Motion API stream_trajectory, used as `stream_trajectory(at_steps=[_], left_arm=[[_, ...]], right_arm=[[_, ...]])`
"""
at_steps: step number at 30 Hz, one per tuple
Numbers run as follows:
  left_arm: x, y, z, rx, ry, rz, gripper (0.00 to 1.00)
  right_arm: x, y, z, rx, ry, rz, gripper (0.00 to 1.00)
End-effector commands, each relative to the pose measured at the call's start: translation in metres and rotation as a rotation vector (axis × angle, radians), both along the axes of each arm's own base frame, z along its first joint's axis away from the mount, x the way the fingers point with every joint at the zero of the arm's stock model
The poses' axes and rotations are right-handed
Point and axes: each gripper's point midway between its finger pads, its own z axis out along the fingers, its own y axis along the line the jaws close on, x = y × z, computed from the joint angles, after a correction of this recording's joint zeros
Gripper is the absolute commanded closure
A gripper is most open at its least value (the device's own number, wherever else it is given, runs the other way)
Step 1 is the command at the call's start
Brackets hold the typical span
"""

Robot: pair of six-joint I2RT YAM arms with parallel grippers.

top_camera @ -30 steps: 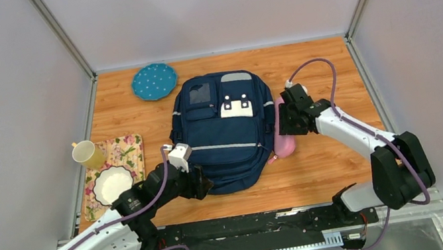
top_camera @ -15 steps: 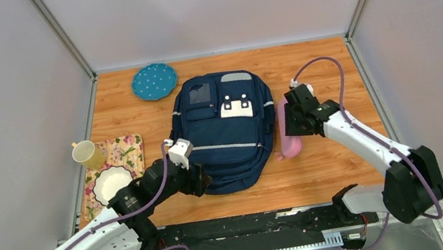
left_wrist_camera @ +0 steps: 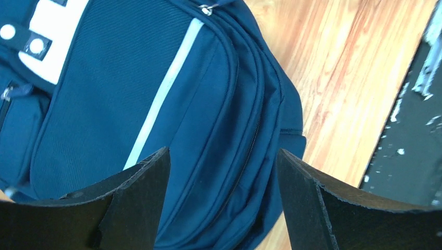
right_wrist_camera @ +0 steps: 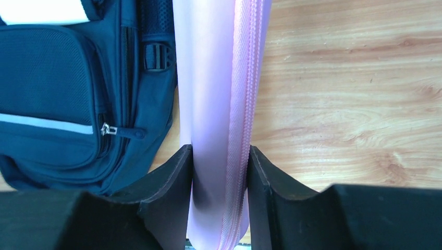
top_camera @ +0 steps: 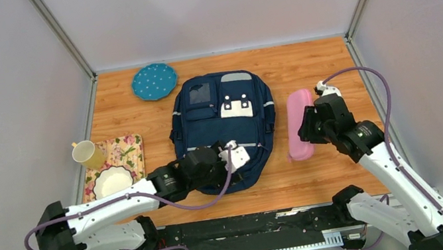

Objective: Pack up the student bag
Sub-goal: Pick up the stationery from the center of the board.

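Closest to me, my left gripper hangs over the near end of the student bag, jaws spread wide with nothing between them. Off to the right, my right gripper is clamped on the pink pencil case, which is held up in the air to the right of the bag. The bag lies flat mid-table, front pockets up. Past its far left corner sits a blue dotted plate.

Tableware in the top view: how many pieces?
3. A blue dotted plate lies far-left of the backpack; a yellow mug stands at the far corner of the floral mat; a white bowl sits on that mat. The backpack may hide others.
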Motion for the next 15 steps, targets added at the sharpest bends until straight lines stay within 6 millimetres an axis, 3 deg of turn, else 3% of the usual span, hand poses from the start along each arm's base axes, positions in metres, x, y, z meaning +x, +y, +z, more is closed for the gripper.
stream_trajectory(at_steps=[1, 8, 15], left_arm=[[0.015, -0.02, -0.008, 0.097, -0.188, -0.096, 0.18], [0.036, -0.029, -0.012, 0.121, -0.311, -0.054, 0.19], [0.052, -0.03, -0.019, 0.156, -0.377, -0.005, 0.28]], right_arm=[[-0.008, 0.007, 0.013, 0.087, -0.04, 0.009, 0.99], [-0.017, 0.011, 0.024, 0.138, -0.067, 0.024, 0.99], [-0.019, 0.014, 0.018, 0.142, -0.049, 0.047, 0.99]])
